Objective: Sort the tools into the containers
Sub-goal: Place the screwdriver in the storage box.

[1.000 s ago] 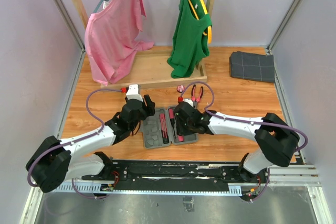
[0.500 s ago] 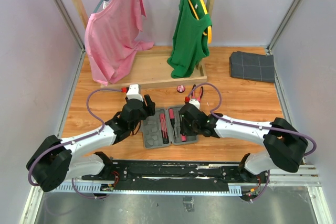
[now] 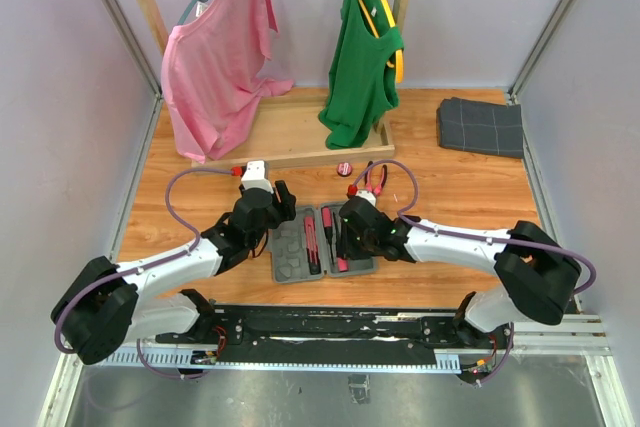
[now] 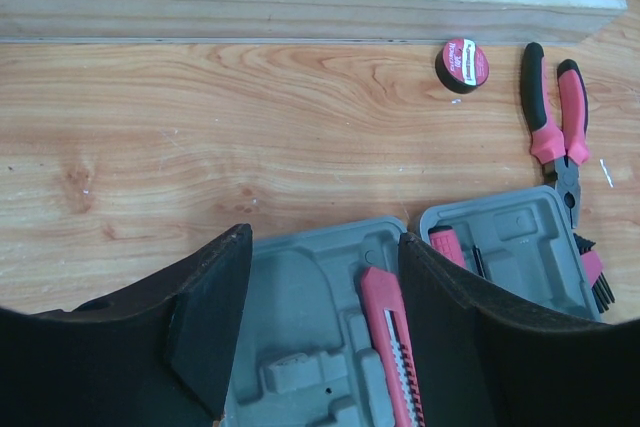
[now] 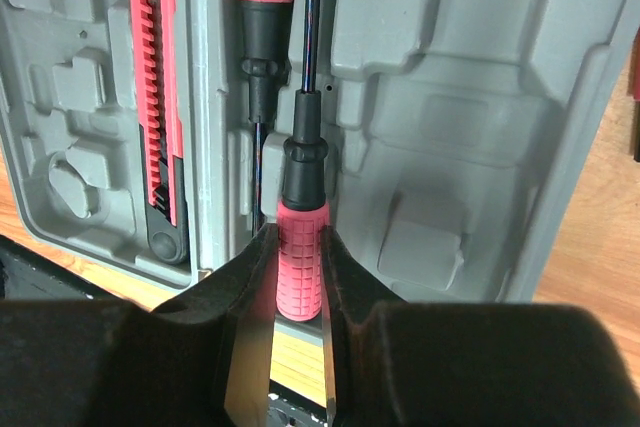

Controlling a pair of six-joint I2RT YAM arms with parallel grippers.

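The grey tool case [image 3: 290,255] lies open in front of both arms. A pink knife [image 4: 388,342] lies in its left half [image 4: 300,347]. My right gripper [image 5: 300,252] is shut on the pink handle of a thin screwdriver [image 5: 301,162]. The screwdriver lies along the right half [image 5: 450,97], beside a second screwdriver [image 5: 262,7]. I cannot tell whether it rests in the recess. My left gripper [image 4: 322,239] hangs open and empty over the left half's far edge. Pink-handled pliers [image 4: 555,137], a small round red piece [image 4: 462,62] and a tiny brush [image 4: 592,277] lie on the table beyond the case.
A wooden clothes rack base [image 3: 290,132] with a pink shirt [image 3: 215,57] and a green shirt [image 3: 362,57] stands behind the case. A dark grey folded cloth [image 3: 480,127] lies at the back right. Grey walls close in both sides.
My right gripper has stayed over the case's right half, still shut on the screwdriver. The left arm has not moved.
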